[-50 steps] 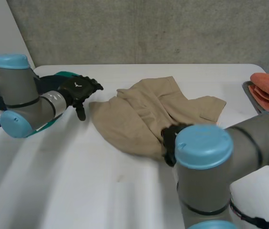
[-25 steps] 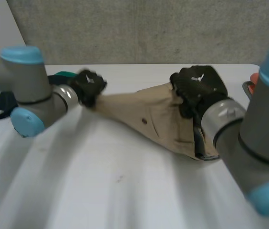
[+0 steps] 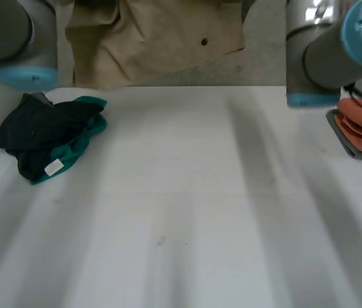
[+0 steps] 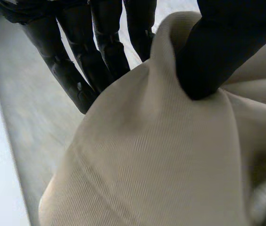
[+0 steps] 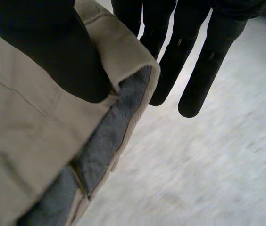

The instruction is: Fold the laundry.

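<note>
Dark pile point(image 3: 43, 131): we see a crumpled black and teal bundle on the counter point(image 3: 187, 192) at the far left, unfolded.
Left arm point(image 3: 14, 38): raised high above the counter's far edge.
Left robot hand point(image 4: 71, 70): its thumb presses a fold of the tan garment point(image 3: 155, 38) against the fingers, so it holds the cloth in a pinch.
Tan garment: held up off the counter between the two arms and hanging loose; a small button shows on its front.
Right robot hand point(image 5: 43, 52): its thumb clamps a hemmed edge with grey lining against the fingers, so it holds the garment too.
Right arm point(image 3: 325, 58): raised like the left one, at the far right.
Orange cloth point(image 3: 361, 125): lies in neat layers on a folded grey cloth point(image 3: 339, 131) at the counter's right edge; we take it as already folded.
Done: at most the orange and grey cloths, by our reading.
In hand: the tan garment, gripped but with no fold made.
Left: we judge it must be laid flat and folded, then the dark pile after it; most of the job remains.
</note>
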You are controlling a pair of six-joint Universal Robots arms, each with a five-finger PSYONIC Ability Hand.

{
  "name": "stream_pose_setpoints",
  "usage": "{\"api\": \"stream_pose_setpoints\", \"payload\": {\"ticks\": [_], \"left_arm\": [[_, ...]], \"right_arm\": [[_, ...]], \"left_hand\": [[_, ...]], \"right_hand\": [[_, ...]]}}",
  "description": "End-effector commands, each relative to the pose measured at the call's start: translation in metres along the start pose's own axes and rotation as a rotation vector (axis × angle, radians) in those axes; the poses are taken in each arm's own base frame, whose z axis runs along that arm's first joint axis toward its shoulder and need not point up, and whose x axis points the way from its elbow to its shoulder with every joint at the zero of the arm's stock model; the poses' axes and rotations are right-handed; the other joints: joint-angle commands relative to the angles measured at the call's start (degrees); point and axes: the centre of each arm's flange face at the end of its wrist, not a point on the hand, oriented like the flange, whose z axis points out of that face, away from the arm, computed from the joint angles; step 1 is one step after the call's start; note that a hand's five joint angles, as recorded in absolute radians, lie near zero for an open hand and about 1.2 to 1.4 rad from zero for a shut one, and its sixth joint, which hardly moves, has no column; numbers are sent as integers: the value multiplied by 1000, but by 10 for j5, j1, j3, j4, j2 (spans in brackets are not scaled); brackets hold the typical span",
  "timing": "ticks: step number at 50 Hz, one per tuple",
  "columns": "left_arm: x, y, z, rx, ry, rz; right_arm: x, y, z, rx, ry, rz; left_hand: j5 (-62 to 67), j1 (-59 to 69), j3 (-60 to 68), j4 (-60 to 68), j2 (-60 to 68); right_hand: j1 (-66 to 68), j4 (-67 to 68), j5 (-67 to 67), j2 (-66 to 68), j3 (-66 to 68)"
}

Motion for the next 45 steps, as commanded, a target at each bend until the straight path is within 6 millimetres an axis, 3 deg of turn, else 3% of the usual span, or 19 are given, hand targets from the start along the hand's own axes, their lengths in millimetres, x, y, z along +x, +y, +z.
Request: {"api": "stream_pose_setpoints", "payload": {"ticks": [1, 2, 5, 6, 10, 13, 16, 17, 18, 20, 21, 23, 25, 28, 31, 37, 45], "left_arm": [[28, 79, -76, -363, 189, 24], [34, 96, -98, -446, 227, 26], [45, 120, -135, -572, 279, 28], [51, 133, -157, -645, 311, 35], [56, 153, -204, -817, 379, 85], [53, 155, -225, -924, 408, 117], [50, 143, -241, -1035, 441, 134], [49, 138, -243, -1055, 451, 133], [51, 126, -247, -1092, 479, 126], [52, 113, -250, -1115, 505, 116], [51, 100, -251, -1133, 521, 106], [50, 90, -251, -1138, 537, 99], [46, 77, -243, -1113, 530, 91], [36, 65, -229, -1061, 491, 86], [22, 66, -218, -1041, 451, 104], [1, 83, -201, -1025, 460, 174], [4, 119, -202, -1018, 616, 204]], "right_arm": [[-16, 64, -71, -367, -151, 1], [-16, 81, -92, -459, -164, -5], [-15, 106, -127, -605, -186, -17], [-14, 119, -150, -698, -201, -26], [-10, 143, -202, -897, -246, -73], [-8, 148, -222, -975, -273, -106], [-2, 145, -234, -1037, -296, -131], [-1, 142, -235, -1049, -299, -134], [1, 135, -235, -1069, -302, -132], [3, 126, -236, -1089, -304, -129], [4, 118, -235, -1104, -306, -125], [7, 108, -233, -1116, -300, -124], [7, 97, -231, -1120, -302, -123], [8, 81, -230, -1118, -309, -127], [10, 68, -226, -1110, -311, -138], [13, 52, -226, -1124, -338, -151], [3, 59, -242, -1187, -377, -140]], "left_hand": [[140, 127, 119, 115, 115], [140, 127, 119, 115, 115], [140, 127, 119, 115, 115], [140, 127, 119, 115, 115], [140, 127, 119, 115, 115], [140, 127, 119, 115, 115], [140, 127, 119, 115, 115], [85, 73, 64, 61, 60], [-58, -71, -80, -83, -84], [-236, -248, -257, -260, -261], [-385, -397, -406, -409, -410], [-472, -484, -493, -496, -497], [-531, -543, -552, -555, -556], [-541, -554, -562, -566, -566], [-541, -554, -562, -566, -566], [-484, -497, -505, -509, -510], [-398, -411, -419, -423, -423]], "right_hand": [[167, 116, 121, 131, 118], [167, 116, 121, 131, 118], [167, 116, 121, 131, 118], [167, 116, 121, 131, 118], [167, 116, 121, 131, 118], [167, 116, 121, 131, 118], [167, 116, 121, 131, 118], [167, 116, 121, 131, 118], [167, 116, 121, 131, 118], [111, 59, 64, 74, 62], [-112, -163, -158, -148, -160], [-245, -296, -291, -281, -293], [-293, -345, -339, -330, -342], [-367, -419, -414, -404, -416], [-396, -448, -442, -433, -445], [-403, -455, -449, -440, -452], [-386, -438, -432, -423, -435]]}}
